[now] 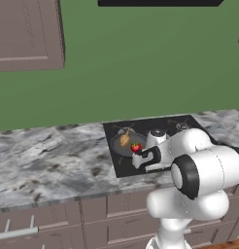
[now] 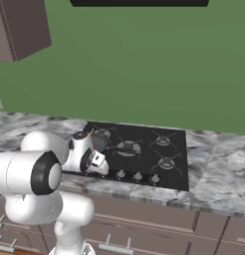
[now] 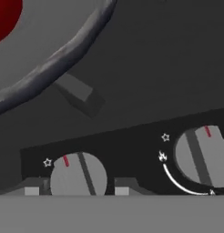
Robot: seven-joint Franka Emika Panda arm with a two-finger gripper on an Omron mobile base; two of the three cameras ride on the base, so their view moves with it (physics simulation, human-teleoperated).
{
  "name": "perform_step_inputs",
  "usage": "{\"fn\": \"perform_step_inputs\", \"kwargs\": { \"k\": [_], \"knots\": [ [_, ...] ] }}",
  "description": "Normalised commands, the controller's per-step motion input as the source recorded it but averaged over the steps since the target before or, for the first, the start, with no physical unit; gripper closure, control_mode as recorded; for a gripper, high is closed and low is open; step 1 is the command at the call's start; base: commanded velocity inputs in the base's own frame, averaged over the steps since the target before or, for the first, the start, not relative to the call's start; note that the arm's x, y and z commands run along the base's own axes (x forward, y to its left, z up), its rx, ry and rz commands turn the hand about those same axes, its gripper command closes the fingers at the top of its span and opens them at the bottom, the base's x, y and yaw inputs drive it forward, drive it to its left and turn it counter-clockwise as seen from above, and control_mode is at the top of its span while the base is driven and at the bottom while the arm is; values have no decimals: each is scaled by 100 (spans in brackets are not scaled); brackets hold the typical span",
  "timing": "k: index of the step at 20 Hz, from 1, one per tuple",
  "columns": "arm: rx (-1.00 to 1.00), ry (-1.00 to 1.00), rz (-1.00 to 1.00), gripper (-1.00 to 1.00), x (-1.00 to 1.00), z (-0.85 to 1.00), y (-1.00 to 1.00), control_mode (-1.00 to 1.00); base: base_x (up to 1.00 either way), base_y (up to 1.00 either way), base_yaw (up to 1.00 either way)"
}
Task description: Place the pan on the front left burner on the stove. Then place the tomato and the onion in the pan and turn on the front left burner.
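On the stove (image 1: 165, 146), set in the worktop (image 1: 53, 160), the pan (image 1: 122, 146) sits on the front left burner with onion (image 1: 125, 139) at 11 o'clock and tomato (image 1: 136, 147) at 4; the hand (image 3: 73, 191), fingers parted and empty, straddles the knob (image 3: 78, 175), 1 step left.

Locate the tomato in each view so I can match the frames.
Left base view: the tomato sits in the pan, just left of the end effector.
Right base view: the arm covers that part of the pan; I can't pick it out.
Hand view: red patch at the top left corner, inside the pan rim.
Shared landmark: the pan.
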Motion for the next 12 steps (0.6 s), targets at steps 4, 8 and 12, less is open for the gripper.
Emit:
{"fn": "perform_step_inputs", "kwargs": {
  "k": [4, 8, 12],
  "knots": [
    [0, -22, 32, 100, 0, -1, -27, -100, 0, 0, 0],
    [0, -26, 28, 100, 2, 0, -1, -100, 0, 0, 0],
    [-1, -29, 29, 100, 4, 0, 0, -100, 0, 0, 0]
  ]
}}
